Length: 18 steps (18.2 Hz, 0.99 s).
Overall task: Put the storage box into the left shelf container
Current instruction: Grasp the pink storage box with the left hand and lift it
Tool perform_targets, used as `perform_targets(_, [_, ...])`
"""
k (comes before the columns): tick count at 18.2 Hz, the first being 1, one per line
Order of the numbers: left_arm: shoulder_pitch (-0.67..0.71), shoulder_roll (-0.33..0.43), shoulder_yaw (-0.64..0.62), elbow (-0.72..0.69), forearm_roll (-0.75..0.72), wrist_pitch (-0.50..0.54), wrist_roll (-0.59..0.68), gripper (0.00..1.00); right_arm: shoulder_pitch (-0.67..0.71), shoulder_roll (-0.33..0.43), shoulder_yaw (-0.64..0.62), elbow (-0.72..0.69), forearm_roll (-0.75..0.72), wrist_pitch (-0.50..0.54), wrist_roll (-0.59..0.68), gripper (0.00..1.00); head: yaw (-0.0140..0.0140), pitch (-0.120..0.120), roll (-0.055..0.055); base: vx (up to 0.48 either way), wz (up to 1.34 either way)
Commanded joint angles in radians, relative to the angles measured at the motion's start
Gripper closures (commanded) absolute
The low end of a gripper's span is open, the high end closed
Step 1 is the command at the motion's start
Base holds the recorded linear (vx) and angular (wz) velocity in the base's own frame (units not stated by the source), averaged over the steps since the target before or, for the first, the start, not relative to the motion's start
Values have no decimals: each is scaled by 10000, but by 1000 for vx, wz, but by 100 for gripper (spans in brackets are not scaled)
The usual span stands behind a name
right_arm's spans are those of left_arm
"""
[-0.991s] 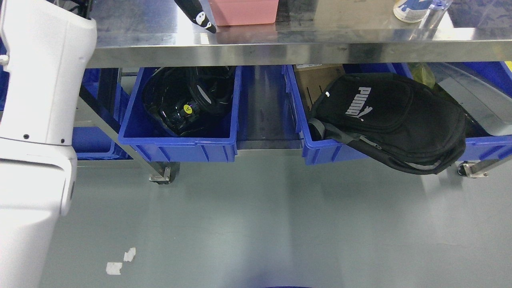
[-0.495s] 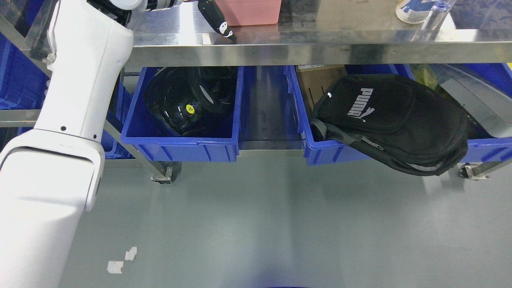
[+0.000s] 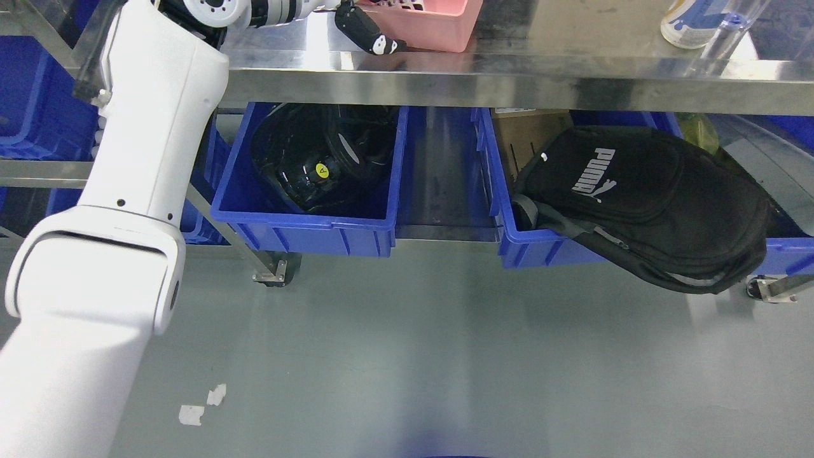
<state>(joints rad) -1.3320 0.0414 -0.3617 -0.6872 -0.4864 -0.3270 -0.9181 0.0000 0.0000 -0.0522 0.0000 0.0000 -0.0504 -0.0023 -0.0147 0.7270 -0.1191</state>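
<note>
The left arm (image 3: 127, 210) is seen along the left side of the frame, white, rising from the lower left corner up to the top edge. At its end the left hand (image 3: 369, 32) is found at the top of the frame, a little left of the middle, on the steel worktop (image 3: 509, 76). Only one dark finger (image 3: 376, 39) of it is shown clearly, and it lies against the left wall of the pink box (image 3: 432, 28). Whether the hand is clamped on the box or only touching it cannot be told, because most of the hand is cut by the top edge.

The pink box stands on the worktop at the top middle of the frame, near the front edge, and only its lower part is visible. At the upper right corner a bottle (image 3: 690, 22) is seen on the same worktop, well apart from the box.

Under the worktop, on the lower shelf, a blue bin (image 3: 305, 222) is placed left of the middle, and black things (image 3: 318, 159) lie in it. To the right of it, with a bare gap between them, a second blue bin (image 3: 534, 248) is placed, and a black backpack (image 3: 648, 203) hangs over its front rim. More blue bins (image 3: 32, 108) are seen at the far left, behind the arm. Two white scraps (image 3: 203, 407) lie on the grey floor at the lower left.
</note>
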Motion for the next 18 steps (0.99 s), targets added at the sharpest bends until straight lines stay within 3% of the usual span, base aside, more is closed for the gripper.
perform_targets(1, [280,-92,2247,507,92,-442,-437,100,-46,-175,0,-175,-215,13,-8,0,0,0,0,13,55])
perform_targets(6, [1367,-239,4673,399,1746,-2218,-453,100,-31,-175,0,-175,-215,13,-8,0,0,0,0,12,45])
perform_targets(13, [2428,-239,4783,-734,5487,-2467,-330,100,-46,-175,0,-175,-215,13,7,0,0,0,0,4,11])
perform_targets(18, [2749,-239,4767,-2005,7176,-2513,-147,99,-31,-175,0,-175,-215,13,-8,0,0,0,0,0,0])
